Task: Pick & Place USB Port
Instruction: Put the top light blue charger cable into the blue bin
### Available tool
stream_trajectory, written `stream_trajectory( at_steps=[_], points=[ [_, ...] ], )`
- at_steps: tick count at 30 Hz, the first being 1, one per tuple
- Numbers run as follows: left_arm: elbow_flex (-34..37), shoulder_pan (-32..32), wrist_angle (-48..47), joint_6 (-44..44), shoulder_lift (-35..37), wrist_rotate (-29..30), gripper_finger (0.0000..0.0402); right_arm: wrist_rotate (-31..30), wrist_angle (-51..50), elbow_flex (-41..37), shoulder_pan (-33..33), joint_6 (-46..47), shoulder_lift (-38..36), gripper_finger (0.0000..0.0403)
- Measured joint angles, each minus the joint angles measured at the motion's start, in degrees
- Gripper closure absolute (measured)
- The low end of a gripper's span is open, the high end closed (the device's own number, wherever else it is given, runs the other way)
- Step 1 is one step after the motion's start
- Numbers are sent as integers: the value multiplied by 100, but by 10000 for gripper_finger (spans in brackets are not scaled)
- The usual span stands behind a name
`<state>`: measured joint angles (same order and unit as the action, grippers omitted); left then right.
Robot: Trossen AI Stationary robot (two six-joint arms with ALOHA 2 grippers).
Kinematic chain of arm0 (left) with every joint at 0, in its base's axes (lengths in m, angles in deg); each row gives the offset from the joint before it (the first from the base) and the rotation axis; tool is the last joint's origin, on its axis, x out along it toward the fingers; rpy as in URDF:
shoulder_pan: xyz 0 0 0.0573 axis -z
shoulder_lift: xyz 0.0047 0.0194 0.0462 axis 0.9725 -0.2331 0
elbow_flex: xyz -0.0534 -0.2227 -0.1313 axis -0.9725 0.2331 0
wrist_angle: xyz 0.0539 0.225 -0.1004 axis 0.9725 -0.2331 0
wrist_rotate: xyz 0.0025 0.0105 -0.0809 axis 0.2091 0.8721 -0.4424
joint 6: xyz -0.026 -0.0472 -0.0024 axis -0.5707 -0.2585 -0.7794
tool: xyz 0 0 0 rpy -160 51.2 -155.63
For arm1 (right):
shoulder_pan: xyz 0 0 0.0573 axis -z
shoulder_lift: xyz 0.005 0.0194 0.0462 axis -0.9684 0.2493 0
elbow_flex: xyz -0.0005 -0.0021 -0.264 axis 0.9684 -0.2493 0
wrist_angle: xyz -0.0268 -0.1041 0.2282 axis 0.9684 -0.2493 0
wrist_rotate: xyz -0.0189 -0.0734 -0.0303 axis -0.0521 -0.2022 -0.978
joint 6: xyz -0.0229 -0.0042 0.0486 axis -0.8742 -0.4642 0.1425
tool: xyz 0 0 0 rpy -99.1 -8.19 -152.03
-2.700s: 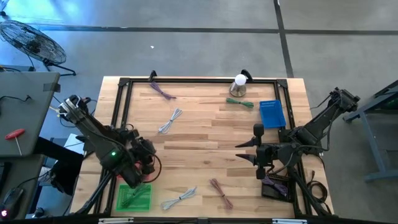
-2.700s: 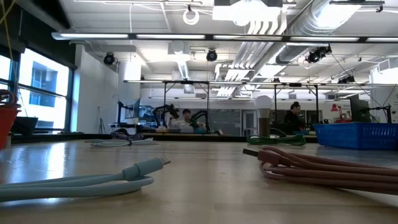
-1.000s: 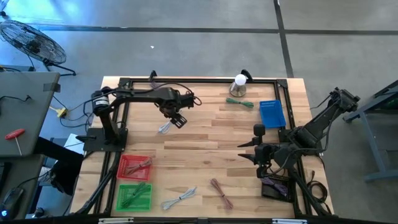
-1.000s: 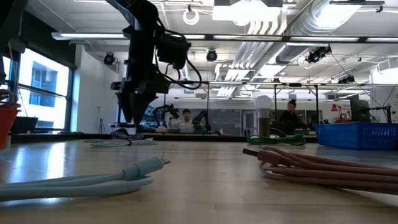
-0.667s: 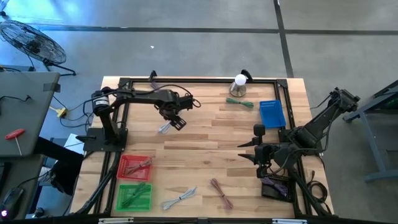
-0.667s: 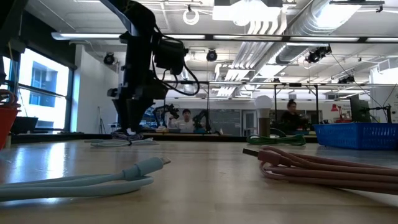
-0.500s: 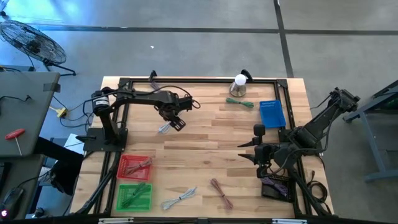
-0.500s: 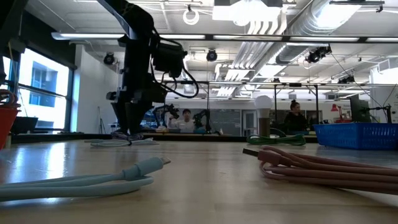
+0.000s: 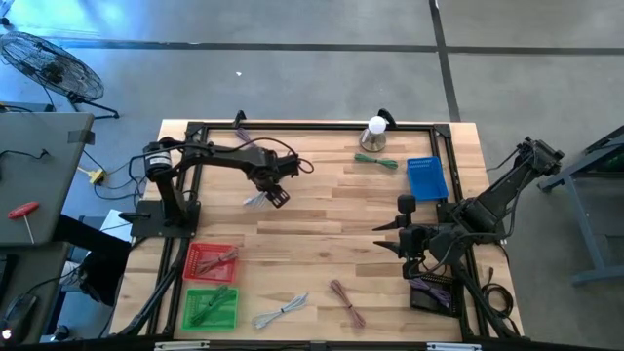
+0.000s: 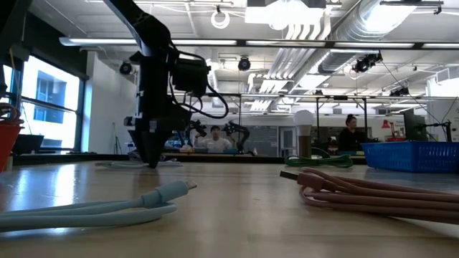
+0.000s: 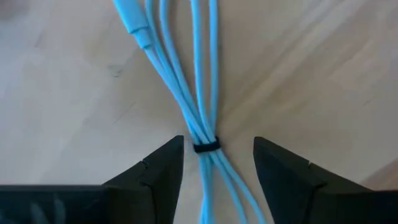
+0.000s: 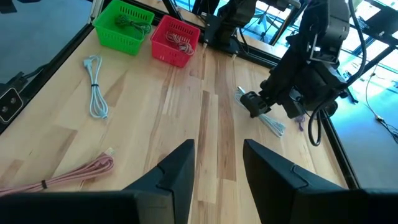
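Left gripper is low over the light-blue USB cable, jaws spread to either side of the bundle at its black tie, not pinching it. The cable lies flat on the desk, on the far side of the red basket, with the green basket nearer still. Right gripper waits near the blue basket, jaws spread and holding nothing.
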<state>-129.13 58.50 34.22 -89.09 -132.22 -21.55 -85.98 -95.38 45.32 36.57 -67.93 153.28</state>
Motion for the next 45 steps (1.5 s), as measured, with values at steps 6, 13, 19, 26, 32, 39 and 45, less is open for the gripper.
stream_trajectory(
  at_steps=[6, 13, 19, 26, 32, 39, 45],
  points=[
    [168, 13, 240, 237, 30, 29, 335, -18, -1, 0, 0, 0, 1, 274],
    [149, 13, 345, 433, 23, 237, 391, -20, -1, 0, 0, 0, 1, 274],
    [-110, 285, 382, 568, 99, 498, 398, -20, -1, 0, -1, 0, 1, 274],
    [-775, 1119, -178, 594, 794, 889, 399, -22, 14, 0, -2, -7, 1, 274],
    [-1144, 2176, 758, 852, 1670, 1378, 400, -36, 103, 0, 6, -24, 1, 274],
    [-1137, 3310, 2871, 2170, 2084, 1664, 401, -327, 700, 3, 145, -210, 1, 274],
    [-1136, 3698, 4299, 3180, 1848, 1172, 401, -164, 1517, 2, 340, -788, 1, 274]
  ],
)
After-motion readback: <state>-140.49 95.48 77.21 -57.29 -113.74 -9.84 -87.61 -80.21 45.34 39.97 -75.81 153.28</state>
